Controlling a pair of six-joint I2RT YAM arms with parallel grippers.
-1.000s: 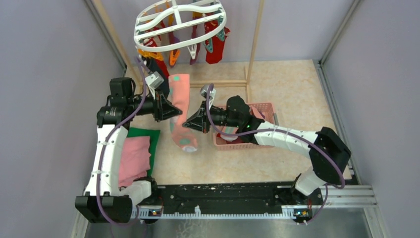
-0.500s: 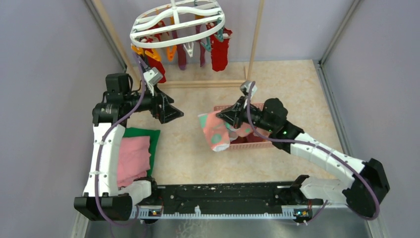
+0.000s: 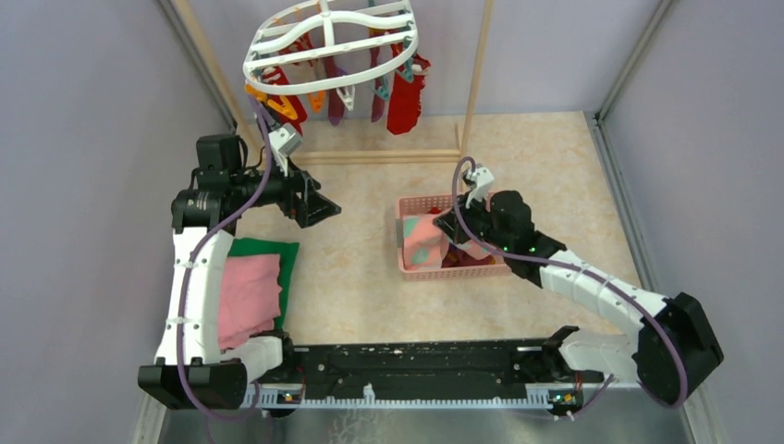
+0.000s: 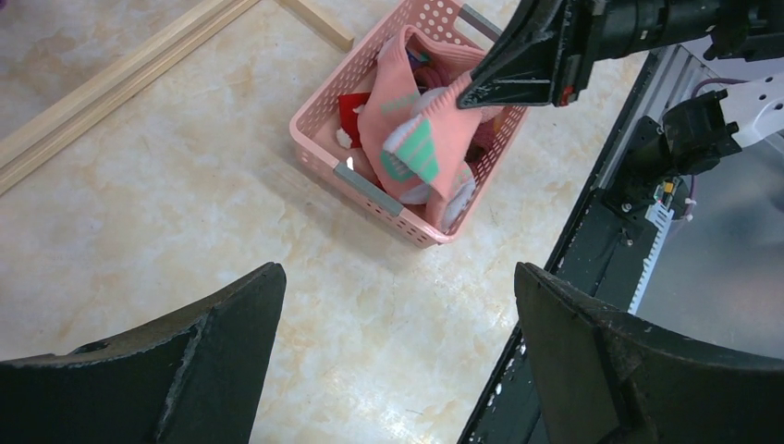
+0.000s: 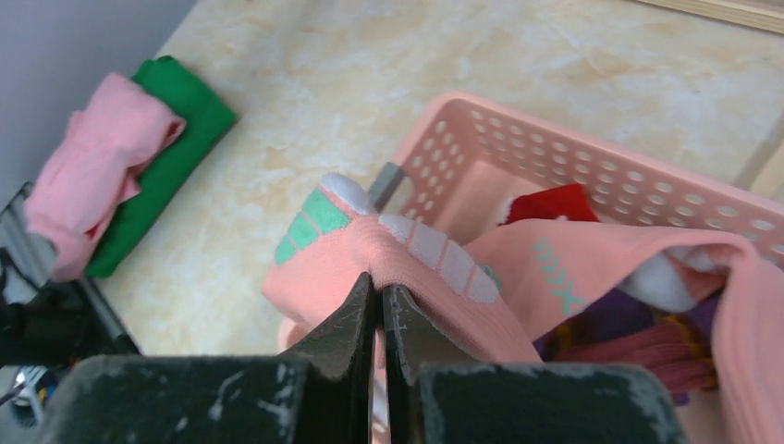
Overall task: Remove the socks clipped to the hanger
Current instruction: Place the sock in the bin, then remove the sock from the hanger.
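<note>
The white hanger (image 3: 325, 37) hangs at the back with several socks clipped to it, mostly red (image 3: 405, 92). A pink sock (image 5: 444, 268) with teal and white marks is pinched in my right gripper (image 5: 379, 289), which is shut on it. It hangs down into the pink basket (image 5: 555, 157). In the top view that right gripper (image 3: 444, 225) sits over the basket (image 3: 453, 273) with the pink sock (image 3: 421, 239) below it. My left gripper (image 4: 398, 305) is open and holds nothing; it hovers left of the basket, below the hanger (image 3: 331, 211).
Other socks lie in the basket (image 4: 370, 185). A folded pink cloth (image 3: 248, 296) on a green cloth (image 3: 277, 254) lies at the left. A wooden pole (image 3: 476, 83) and floor bar (image 3: 379, 155) stand behind. Grey walls close both sides.
My left gripper opened and let go of the pink sock. The right arm carried the sock rightward from mid-table down to the basket. The hanger swung slightly.
</note>
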